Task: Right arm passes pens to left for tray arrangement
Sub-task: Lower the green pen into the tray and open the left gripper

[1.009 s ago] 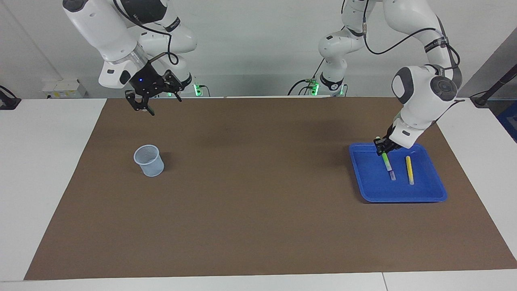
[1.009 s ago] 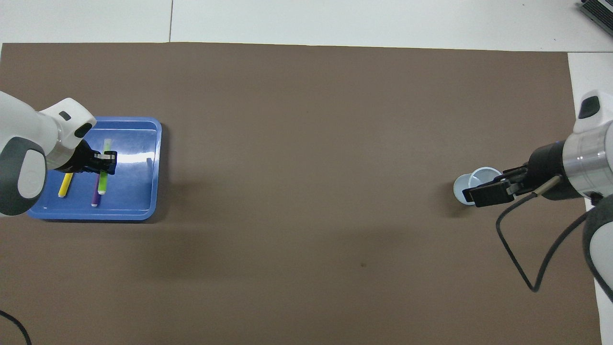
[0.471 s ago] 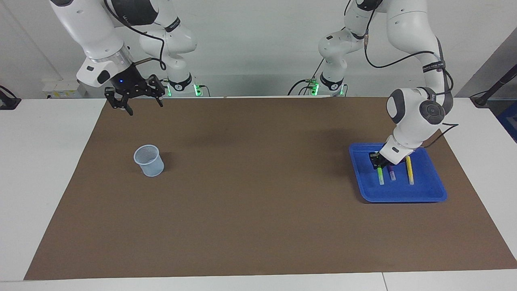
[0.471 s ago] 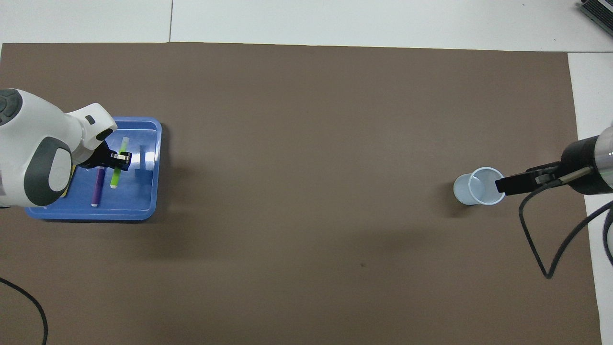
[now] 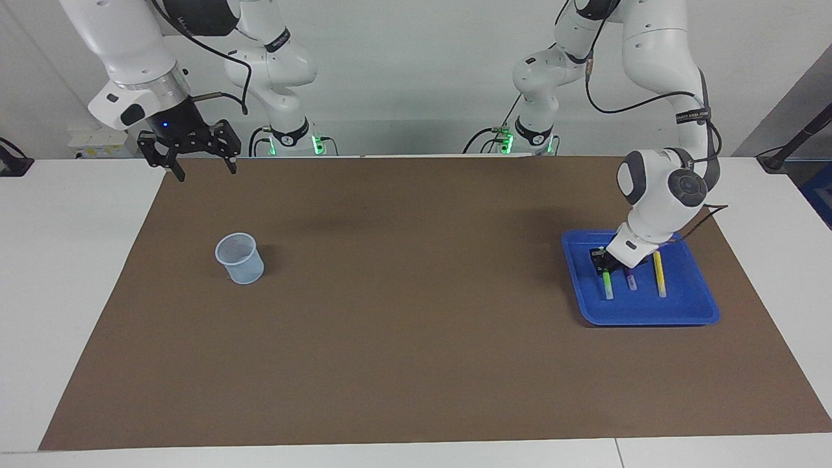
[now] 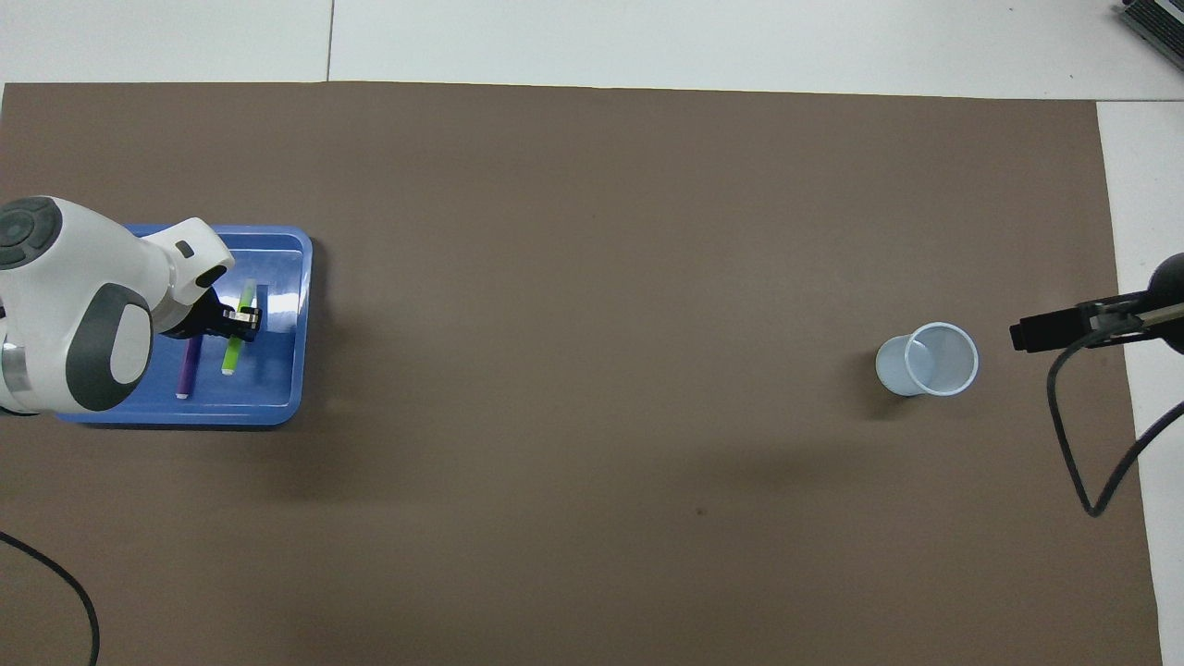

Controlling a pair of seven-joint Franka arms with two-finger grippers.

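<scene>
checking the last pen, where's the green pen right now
The green pen is in the blue tray at the left arm's end of the table, beside the purple pen, held by the shut left gripper.

We're looking at a robotics lab bench: two white Franka arms bolted at the edge of a white table, green status lights at their bases, loose cabling, a brown mat as the work surface, bare white wall above.

Left pincer clamped on green pen in blue tray, purple pen beside it
</scene>
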